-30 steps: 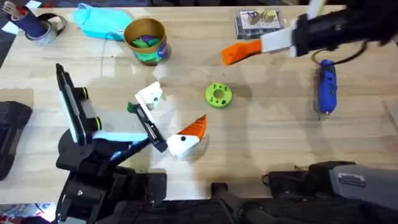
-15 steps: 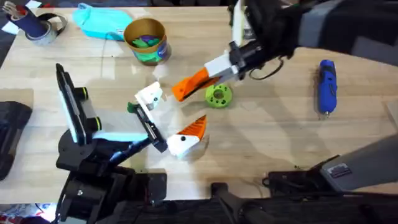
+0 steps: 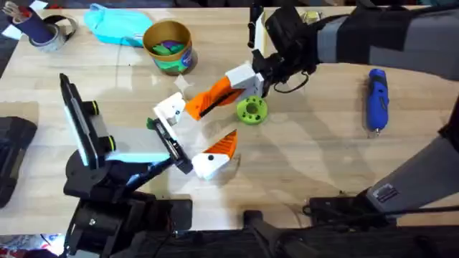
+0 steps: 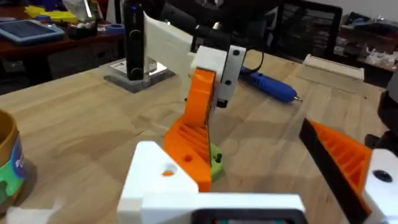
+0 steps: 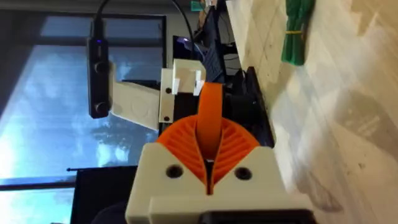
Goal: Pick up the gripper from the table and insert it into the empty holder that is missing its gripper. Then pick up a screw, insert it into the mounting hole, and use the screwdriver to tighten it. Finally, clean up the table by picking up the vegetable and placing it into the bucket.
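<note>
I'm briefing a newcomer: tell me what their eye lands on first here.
First, the orange gripper held by the right gripper mid-table, its tip at the white holder. Next, the bright green screw holder just beside it, and the blue screwdriver lying alone toward the right edge.

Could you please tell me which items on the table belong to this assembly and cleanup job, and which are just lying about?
Part of the job:
gripper, held by the right gripper
holder
screwdriver
vegetable
bucket

Lying about:
teal cloth
tape roll
dark cup
</note>
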Motion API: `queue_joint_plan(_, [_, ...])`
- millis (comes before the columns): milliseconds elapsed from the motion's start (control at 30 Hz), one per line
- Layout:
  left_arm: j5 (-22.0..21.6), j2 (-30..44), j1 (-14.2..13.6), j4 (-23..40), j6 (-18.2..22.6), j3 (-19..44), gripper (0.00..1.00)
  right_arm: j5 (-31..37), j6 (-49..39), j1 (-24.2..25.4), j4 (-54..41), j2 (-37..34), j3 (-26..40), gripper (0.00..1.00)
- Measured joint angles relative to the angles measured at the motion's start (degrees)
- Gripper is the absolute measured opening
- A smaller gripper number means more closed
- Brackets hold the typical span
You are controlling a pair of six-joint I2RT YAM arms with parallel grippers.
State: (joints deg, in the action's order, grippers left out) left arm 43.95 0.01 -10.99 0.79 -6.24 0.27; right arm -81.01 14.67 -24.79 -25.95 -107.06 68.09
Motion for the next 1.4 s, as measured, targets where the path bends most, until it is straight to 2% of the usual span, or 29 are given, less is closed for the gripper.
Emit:
queue_joint_plan(233, [-0.68, 0.0, 0.21, -0.6, 0.71, 0.0, 0.993, -1.35, 4.91, -0.16, 3.9, -0.05, -0.12, 0.009])
queue_joint_plan(533, [-0.91, 0.01, 0.21, -0.6, 1.11, 0.02, 0.993, -1.29, 6.31, -0.14, 5.72, -0.05, -0.15, 0.009])
queue_joint_plan(933, [-0.83, 0.02, 0.21, -0.58, 1.1, 0.02, 0.993, -1.08, 6.18, 0.68, 6.14, -0.05, -0.17, 0.009])
queue_joint_plan(1233, [-0.01, 0.0, 0.21, 0.73, 0.18, 0.02, 0.993, -5.65, 2.63, 1.72, 5.89, -0.05, -0.15, 0.009])
queue_joint_plan(1400, [0.0, 0.01, 0.21, 0.75, 0.18, 0.02, 0.993, -5.61, 2.5, 1.51, 5.84, -0.05, -0.15, 0.009])
